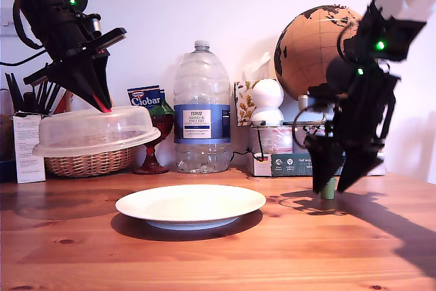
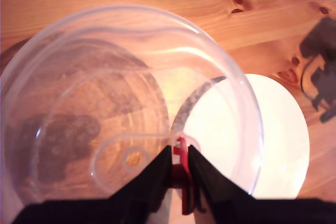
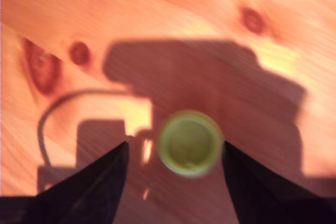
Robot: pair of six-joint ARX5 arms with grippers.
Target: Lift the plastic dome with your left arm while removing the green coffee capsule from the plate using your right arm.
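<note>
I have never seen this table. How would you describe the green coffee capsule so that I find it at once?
Start at the white plate in the middle of the wooden table, then look toward the exterior view's right, where my second gripper points down. The green coffee capsule stands on the wood between its open fingers, off the plate. It is the only small olive-green cup there, far smaller than anything near it.

A knotty wooden table (image 1: 82, 250) fills the lower half of the exterior view. The white plate (image 1: 191, 204) lies at its centre, and the green coffee capsule (image 1: 328, 189) stands on the wood toward the right. Along the back edge stand a wicker basket (image 1: 88, 163), a red goblet (image 1: 151, 161) and a large water bottle (image 1: 201, 110).
</note>
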